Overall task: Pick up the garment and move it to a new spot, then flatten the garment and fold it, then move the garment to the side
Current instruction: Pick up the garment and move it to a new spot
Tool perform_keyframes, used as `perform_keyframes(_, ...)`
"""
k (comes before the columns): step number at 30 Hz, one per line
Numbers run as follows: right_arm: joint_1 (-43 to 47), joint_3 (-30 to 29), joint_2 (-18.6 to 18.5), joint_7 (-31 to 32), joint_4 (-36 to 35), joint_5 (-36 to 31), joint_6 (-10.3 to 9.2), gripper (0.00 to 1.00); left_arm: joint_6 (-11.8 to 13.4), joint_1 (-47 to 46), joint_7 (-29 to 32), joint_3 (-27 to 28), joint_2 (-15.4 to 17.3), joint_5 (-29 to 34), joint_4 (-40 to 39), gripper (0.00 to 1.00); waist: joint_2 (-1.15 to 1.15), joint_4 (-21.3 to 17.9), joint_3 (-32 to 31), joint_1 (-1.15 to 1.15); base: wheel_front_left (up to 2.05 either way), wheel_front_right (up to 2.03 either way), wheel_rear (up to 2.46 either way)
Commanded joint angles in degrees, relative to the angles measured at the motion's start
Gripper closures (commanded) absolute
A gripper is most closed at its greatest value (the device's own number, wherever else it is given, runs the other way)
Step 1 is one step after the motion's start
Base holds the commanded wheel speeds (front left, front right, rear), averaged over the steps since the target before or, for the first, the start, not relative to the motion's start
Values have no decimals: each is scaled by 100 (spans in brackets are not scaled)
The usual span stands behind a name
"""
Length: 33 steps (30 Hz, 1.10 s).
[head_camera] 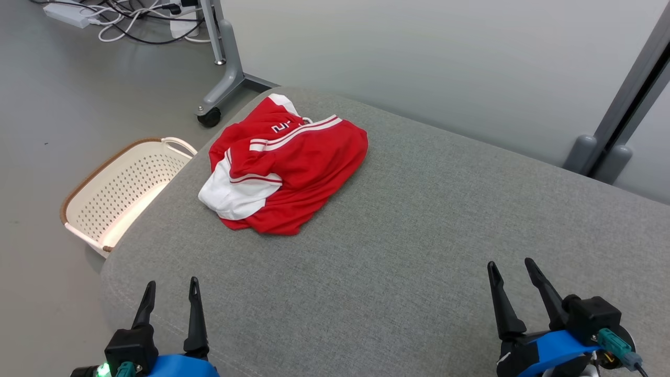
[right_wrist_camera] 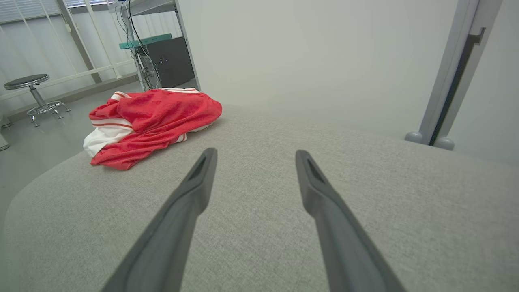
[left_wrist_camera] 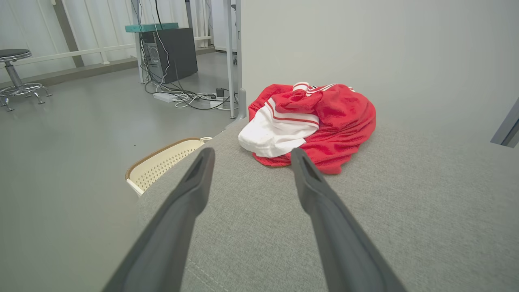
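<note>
A short row of white characters (head_camera: 281, 126), partly hidden by folds, printed on the crumpled red garment (head_camera: 309, 167), upper left-centre of the head view.

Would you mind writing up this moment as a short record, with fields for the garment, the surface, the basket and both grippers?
garment: red and white, crumpled in a heap, not yet picked up
surface: grey fabric top; the garment lies on its far left part
basket: cream, perforated, brown rim; on the floor beside the surface's left edge
left gripper: open, holding nothing, at the near left edge, apart from the garment
right gripper: open, holding nothing, over the near right part, farther from the garment
</note>
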Motion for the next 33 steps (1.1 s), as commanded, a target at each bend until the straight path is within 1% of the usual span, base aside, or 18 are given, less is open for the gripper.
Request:
perform_keyframes(1, -83, 16, -33, 22, 30, -16, 3, 0, 34, 49, -46, 21, 11, -29, -51, 0, 0, 27, 37, 0, 0, 0, 0)
perform_keyframes(5, -182, 105, -31, 10, 92, -33, 3, 0, 98, 125, -75, 70, 24, -52, -134, 0, 0, 46, 73, 0, 0, 0, 0)
perform_keyframes(11, -233, 127, -31, -27, 136, -37, 3, 0, 121, 167, -68, 88, 65, -94, -212, 0, 0, 47, 92, 0, 0, 0, 0)
perform_keyframes(15, -162, 64, -31, -52, 147, -4, 3, 0, 57, -72, 69, 163, 133, -203, -354, 0, 0, 34, 97, 0, 0, 0, 0)
perform_keyframes(17, -121, 23, -33, -62, 116, -10, 3, 0, -21, -299, 223, 228, 309, -219, -509, 0, 0, 27, 121, 0, 0, 0, 0)
perform_keyframes(20, -61, -56, -32, -39, 45, -93, 3, 0, -201, -781, 648, 339, 599, -329, -710, 0, 0, 16, 173, 0, 0, 0, 0)
perform_keyframes(22, -31, -148, -34, -20, -27, -136, 3, 0, -471, -1186, 1200, 351, 735, -626, -716, 0, 0, 3, 227, 0, 0, 0, 0)
perform_keyframes(24, -70, -131, -31, 37, -130, -176, 3, 0, -614, -1676, 1650, 510, 957, -862, -644, 0, 0, -130, 361, 0, 0, 0, 0)
perform_keyframes(29, -235, -55, -34, 193, -379, -311, 3, 0, -815, -2603, 2717, 730, 1348, -1319, -195, 0, 0, -621, 811, 0, 0, 0, 0)
perform_keyframes(33, -403, 59, -31, 362, -608, -470, 3, 0, -840, -3172, 3353, 940, 1544, -1690, 280, 0, 0, -1084, 1249, 0, 0, 0, 0)
